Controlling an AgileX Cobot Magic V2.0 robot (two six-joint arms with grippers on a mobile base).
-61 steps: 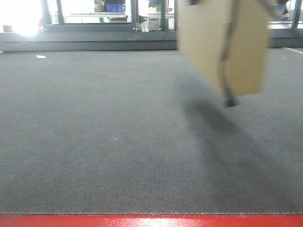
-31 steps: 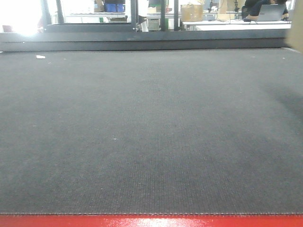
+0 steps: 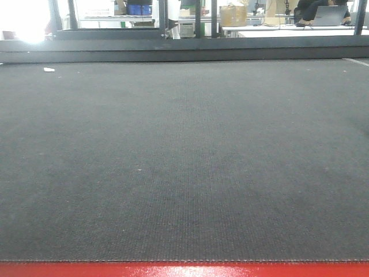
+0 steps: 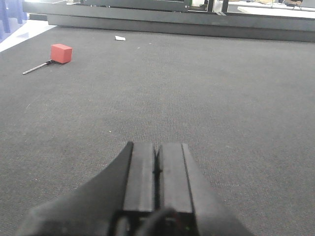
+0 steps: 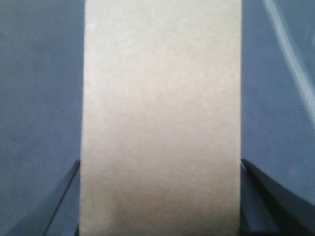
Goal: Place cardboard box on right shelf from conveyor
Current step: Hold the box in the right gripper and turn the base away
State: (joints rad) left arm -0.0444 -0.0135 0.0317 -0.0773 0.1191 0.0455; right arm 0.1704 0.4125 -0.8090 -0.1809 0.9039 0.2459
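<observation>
The tan cardboard box (image 5: pixel 162 98) fills the middle of the right wrist view. My right gripper (image 5: pixel 160 169) is shut on it, with a dark finger (image 5: pixel 261 196) against each side face. The box does not show in the front view, where the dark grey conveyor (image 3: pixel 184 161) with its red front edge (image 3: pixel 184 270) lies bare. My left gripper (image 4: pixel 157 147) hovers low over the belt (image 4: pixel 221 98), its two pads pressed together with nothing between them. The right shelf is out of view.
A small red block (image 4: pixel 61 53) with a thin rod lies on the belt at the far left. A white scrap (image 4: pixel 120 38) lies near the far edge. Behind the belt stand dark frames and desks with a brown carton (image 3: pixel 233 15).
The box, held by my right gripper, hung over the belt at upper right a second ago. It has moved out of the front view to the right, and only a bit of its shadow still shows at the right edge.
</observation>
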